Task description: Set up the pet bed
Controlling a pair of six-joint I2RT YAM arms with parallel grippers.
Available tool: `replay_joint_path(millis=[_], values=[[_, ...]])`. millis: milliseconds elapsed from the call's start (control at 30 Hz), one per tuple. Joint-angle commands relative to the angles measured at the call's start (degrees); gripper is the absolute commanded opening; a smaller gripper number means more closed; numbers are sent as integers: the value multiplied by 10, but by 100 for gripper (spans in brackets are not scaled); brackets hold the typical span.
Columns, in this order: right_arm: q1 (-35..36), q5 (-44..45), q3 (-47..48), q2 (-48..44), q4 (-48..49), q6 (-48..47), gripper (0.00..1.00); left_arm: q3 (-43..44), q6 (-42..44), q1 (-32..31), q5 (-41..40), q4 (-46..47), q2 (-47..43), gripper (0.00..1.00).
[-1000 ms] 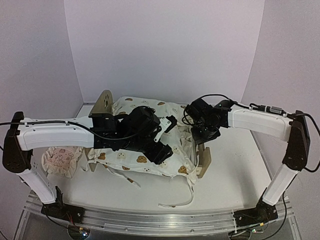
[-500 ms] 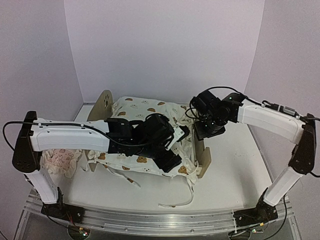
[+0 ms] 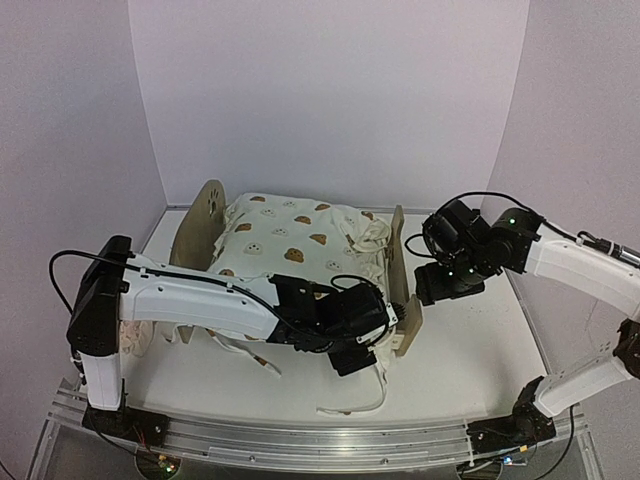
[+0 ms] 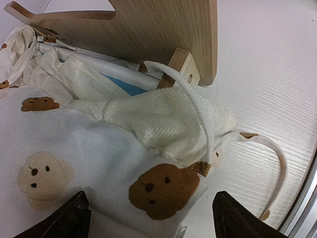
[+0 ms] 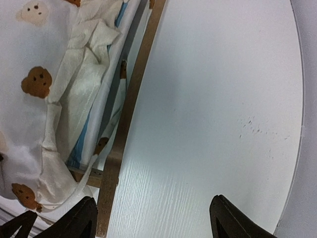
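The pet bed (image 3: 205, 215) stands mid-table, rounded headboard on the left and low footboard (image 3: 398, 262) on the right. The cream bear-print quilt (image 3: 290, 235) lies over it, bunched at the foot end. My left gripper (image 3: 362, 348) is open just above the quilt's near right corner (image 4: 161, 191); the corner lies between its fingers (image 4: 64, 220). The footboard (image 4: 163, 29) and a blue mattress stripe (image 4: 126, 85) show beyond. My right gripper (image 3: 440, 285) is open and empty over bare table just right of the footboard (image 5: 131, 104). The striped mattress (image 5: 81, 139) peeks from under the quilt (image 5: 29, 109).
Loose quilt ties trail onto the table by the near right corner (image 3: 350, 405) (image 4: 277, 158). An aluminium rail (image 3: 300, 440) runs along the front edge. White walls close in at the back and sides. The ruffled pillow is partly in view at the front left, behind my left arm.
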Motion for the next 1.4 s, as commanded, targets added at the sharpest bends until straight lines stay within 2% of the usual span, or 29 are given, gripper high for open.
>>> replay_joint_path(millis=[0, 167, 300, 433, 533, 633, 700, 767, 900, 1133, 1367], values=[[0, -69, -23, -13, 6, 26, 80, 30, 25, -18, -39, -20, -26, 87], [-1, -98, -53, 0, 41, 35, 80, 29, 31, -19, -58, -23, -5, 86], [0, -100, -60, 15, 51, 40, 74, 35, 30, -19, -84, -16, 21, 78], [-1, -110, -76, 16, 63, 44, 59, 40, 27, -19, -141, -5, 38, 72], [-1, -121, -81, 21, 69, 44, 49, 42, 36, -19, -146, 6, 44, 66], [-1, -129, -83, 27, 73, 44, 42, 48, 46, -19, -146, 13, 56, 56], [-1, -134, -84, 30, 75, 44, 31, 57, 49, -19, -144, 15, 62, 40], [-1, -137, -84, 29, 75, 45, 18, 68, 52, -19, -143, 16, 61, 30], [1, -139, -84, 18, 76, 51, 0, 86, 62, -19, -148, 23, 51, 24], [16, -128, -67, -4, 75, 60, 0, 128, 82, -19, -173, 30, 43, 22], [59, -65, -37, -11, 63, 73, 0, 165, 107, -19, -185, 51, 43, 22]])
